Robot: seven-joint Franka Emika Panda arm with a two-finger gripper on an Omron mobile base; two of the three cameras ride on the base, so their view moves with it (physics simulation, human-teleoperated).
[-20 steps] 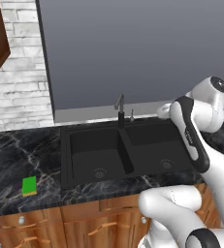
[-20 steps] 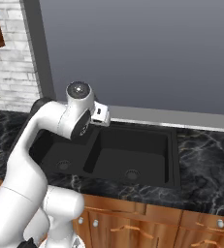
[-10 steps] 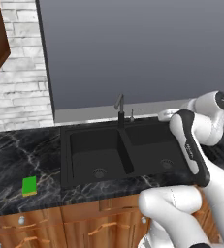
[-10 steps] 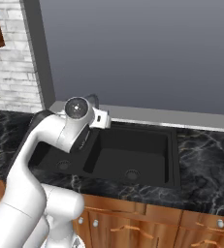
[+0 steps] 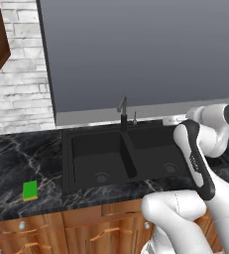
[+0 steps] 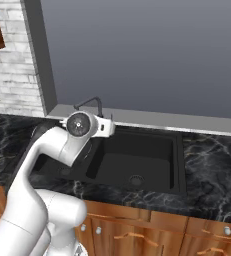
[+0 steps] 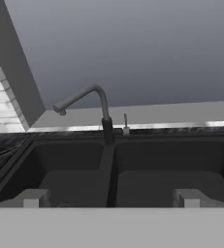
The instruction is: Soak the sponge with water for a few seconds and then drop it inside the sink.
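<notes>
Pincer (image 7: 108, 198) fingers stand spread and empty in the hand view, their two tips (image 7: 31, 198) rising well apart at the bottom edge, aimed across the sink at the far wall. Bench (image 5: 17, 158): black marbled stone running left and right of the basins, over wooden cabinets. Sink (image 5: 93, 161): matte black double basin with a central divider and a round drain in each half; both basins appear dry. Faucet (image 7: 91, 104): slim and dark, mounted at the far rim over the divider, its spout angled toward the left basin; no water stream is visible, so the tap is judged to be off. Sponge (image 5: 30, 190): small flat block, green top over a thin yellow layer, lying flat on the bench well left of the sink, near the front edge. Handling judgement: light, soft and compressible, not fragile, likely slicker once wet. Take hold from above across the two long sides, closing gently so it is gripped without being crushed.
</notes>
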